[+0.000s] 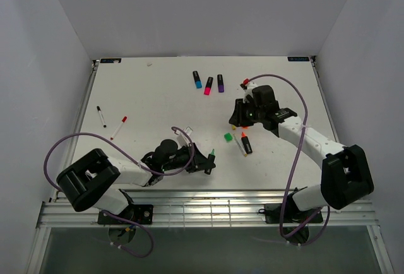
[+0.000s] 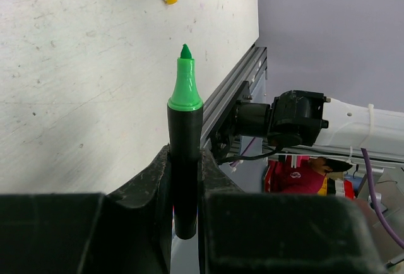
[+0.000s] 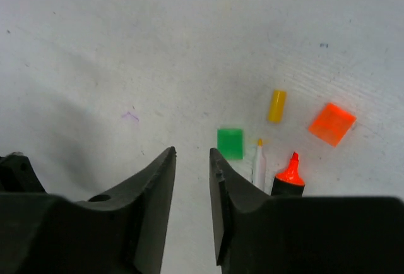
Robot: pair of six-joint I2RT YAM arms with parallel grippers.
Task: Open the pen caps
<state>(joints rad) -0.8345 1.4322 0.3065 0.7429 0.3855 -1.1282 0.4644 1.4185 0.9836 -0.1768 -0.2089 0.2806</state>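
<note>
- Top view: the left gripper (image 1: pixel 205 162), near the middle of the worktop's (image 1: pixel 158 97) front edge, is clamped on a green-tipped marker (image 1: pixel 212 155).
- The right gripper (image 1: pixel 240 119) hangs right of centre, its jaws a little apart and holding nothing.
- A loose green cap (image 1: pixel 228 137) lies just in front of it, beside an uncapped orange marker (image 1: pixel 246 144).
- Toward the back edge, three stubby markers carry a blue cap (image 1: pixel 198 85), a pink cap (image 1: pixel 207 90) and a purple cap (image 1: pixel 220 88).
- Near the left edge lie two thin pens, one with a black cap (image 1: pixel 98 107), the other with a red cap (image 1: pixel 124 119).
- Left wrist view: the left gripper (image 2: pixel 185 160) squeezes the black barrel of the green-tipped marker (image 2: pixel 185 97). Its bare tip points away from the wrist.
- Right wrist view: the right gripper (image 3: pixel 192 155) shows a narrow gap between its jaws, with only worktop (image 3: pixel 95 47) in it.
- Beyond its fingertips lie the green cap (image 3: pixel 230 143), a yellow cap (image 3: pixel 276 105) and an orange cap (image 3: pixel 332 123), each apart from the others.
- A thin white pen (image 3: pixel 259 166) and the orange marker (image 3: pixel 290 173) lie side by side, tips bare.
</note>
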